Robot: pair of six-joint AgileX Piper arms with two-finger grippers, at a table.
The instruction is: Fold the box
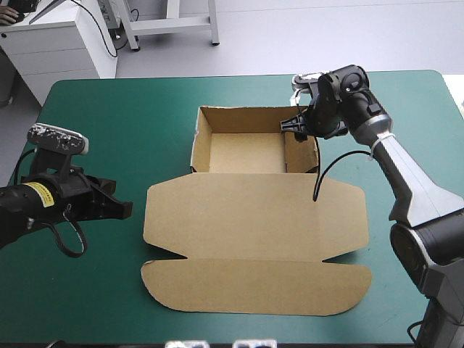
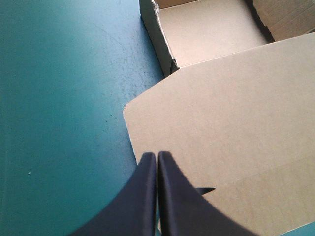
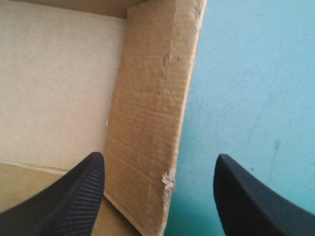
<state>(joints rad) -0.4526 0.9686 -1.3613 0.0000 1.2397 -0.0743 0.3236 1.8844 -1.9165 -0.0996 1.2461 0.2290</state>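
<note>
Midway across the teal-green tabletop (image 1: 101, 109), the brown box (image 1: 254, 217) lies as an open tray with its lid flat. The tray (image 1: 246, 152) sits toward the far edge with its four walls raised. The lid (image 1: 254, 214) spreads from the tray's near wall toward the near edge and ends in a front flap (image 1: 254, 286) with rounded corners, also lying flat.

The left gripper (image 1: 125, 209) sits over bare cover (image 2: 59, 98) just beside the lid's left edge, apart from the board and pointing toward the box. Its black fingers (image 2: 145, 196) are pressed together into a single point with nothing between them. In the left wrist view that point stands at the lid's left margin, with the tray's near left corner ahead of it.

The right gripper (image 1: 299, 127) stands at the tray's right wall (image 3: 147, 123), near the far right corner. Its fingers (image 3: 78, 196) are spread wide and straddle that wall. In the right wrist view one finger is on the inside, over the tray's floor, and the other is on the outside, over the cover, with the upright wall between them. Whether either finger touches the board cannot be told. The wall's outer edge shows a small torn nick close to the fingers.
</note>
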